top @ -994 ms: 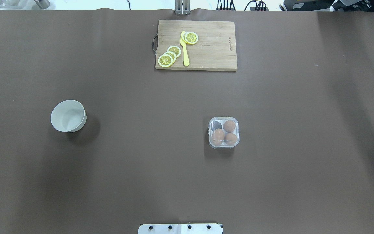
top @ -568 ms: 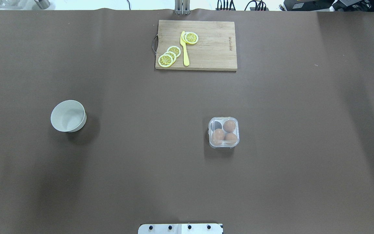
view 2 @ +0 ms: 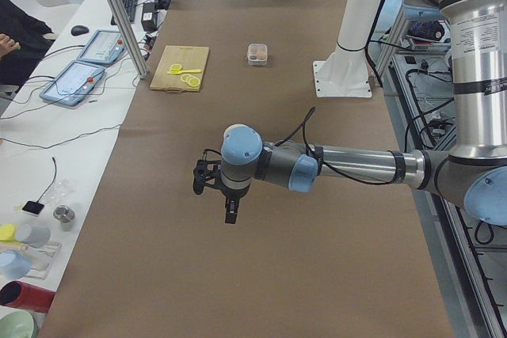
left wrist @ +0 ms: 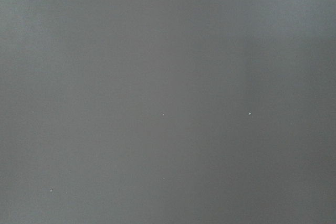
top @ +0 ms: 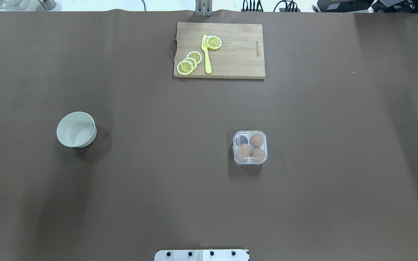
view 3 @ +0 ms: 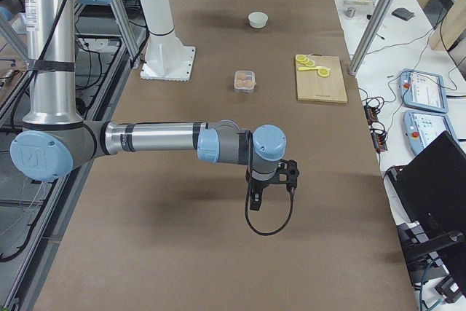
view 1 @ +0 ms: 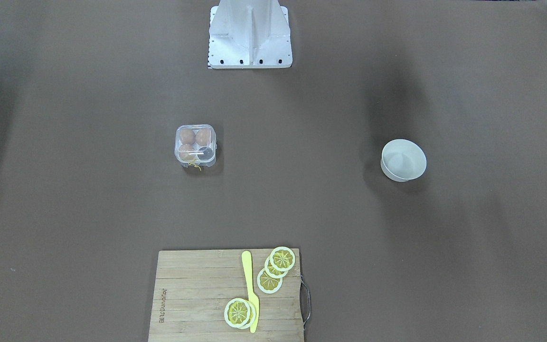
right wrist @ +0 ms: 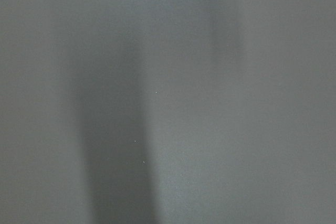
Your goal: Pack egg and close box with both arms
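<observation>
Now the box (top: 250, 147) sits on the brown bench (top: 158, 188), a little to the robot's right of centre and nearer the white base plate (top: 201, 255) than the far edge. 3 eggs (top: 244, 149) fill 3 of its 4 cells; the far-left cell in the overhead view shows dark. A yellow string (view 1: 195, 166) hangs at the side facing away from the robot. Whether the clear lid is fully shut I cannot tell.

Both arms are held well apart from the box, out toward the bench ends. The left end effector (view 2: 229, 215) and the right end effector (view 3: 253, 203) each point down above bare bench, seen only from the side cameras, so I cannot tell how far their jaws stand apart; neither touches anything.

A white bowl (top: 76, 129) stands on the robot's left. A wooden cutting board (top: 238, 50) at the far edge carries lemon slices (top: 189, 62) and a yellow knife (top: 206, 58).
</observation>
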Controlling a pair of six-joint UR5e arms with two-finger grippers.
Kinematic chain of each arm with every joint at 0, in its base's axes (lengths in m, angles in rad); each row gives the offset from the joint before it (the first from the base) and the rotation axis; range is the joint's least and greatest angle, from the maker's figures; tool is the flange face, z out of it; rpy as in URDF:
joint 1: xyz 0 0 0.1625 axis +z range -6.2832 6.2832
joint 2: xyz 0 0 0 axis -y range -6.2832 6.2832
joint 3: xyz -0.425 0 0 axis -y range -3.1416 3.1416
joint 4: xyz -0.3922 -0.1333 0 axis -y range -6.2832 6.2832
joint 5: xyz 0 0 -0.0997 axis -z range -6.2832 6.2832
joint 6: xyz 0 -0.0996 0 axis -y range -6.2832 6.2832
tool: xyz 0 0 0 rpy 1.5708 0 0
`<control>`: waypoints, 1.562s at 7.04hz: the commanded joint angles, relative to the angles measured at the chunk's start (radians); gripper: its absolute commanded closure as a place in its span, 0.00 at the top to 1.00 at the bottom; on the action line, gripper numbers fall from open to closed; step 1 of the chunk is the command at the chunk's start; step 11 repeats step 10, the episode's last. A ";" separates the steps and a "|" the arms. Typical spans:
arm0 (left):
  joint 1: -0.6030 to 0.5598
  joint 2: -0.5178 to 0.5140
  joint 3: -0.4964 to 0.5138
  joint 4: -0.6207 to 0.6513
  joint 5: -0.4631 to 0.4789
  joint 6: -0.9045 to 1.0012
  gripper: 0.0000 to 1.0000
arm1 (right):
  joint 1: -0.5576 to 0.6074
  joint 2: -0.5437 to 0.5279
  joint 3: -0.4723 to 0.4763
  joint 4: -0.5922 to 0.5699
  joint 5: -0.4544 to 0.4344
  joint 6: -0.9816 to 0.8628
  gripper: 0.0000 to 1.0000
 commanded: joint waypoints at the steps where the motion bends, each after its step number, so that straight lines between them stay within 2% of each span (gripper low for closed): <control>1: -0.001 0.002 0.028 -0.004 0.035 0.007 0.98 | 0.001 0.000 0.002 0.001 0.004 0.001 1.00; 5: 0.002 -0.024 0.070 0.002 0.033 0.004 0.98 | 0.001 0.002 0.011 0.001 0.010 0.001 1.00; 11: 0.001 -0.021 0.071 -0.001 0.026 0.002 0.98 | 0.003 0.011 0.032 0.002 0.013 0.007 1.00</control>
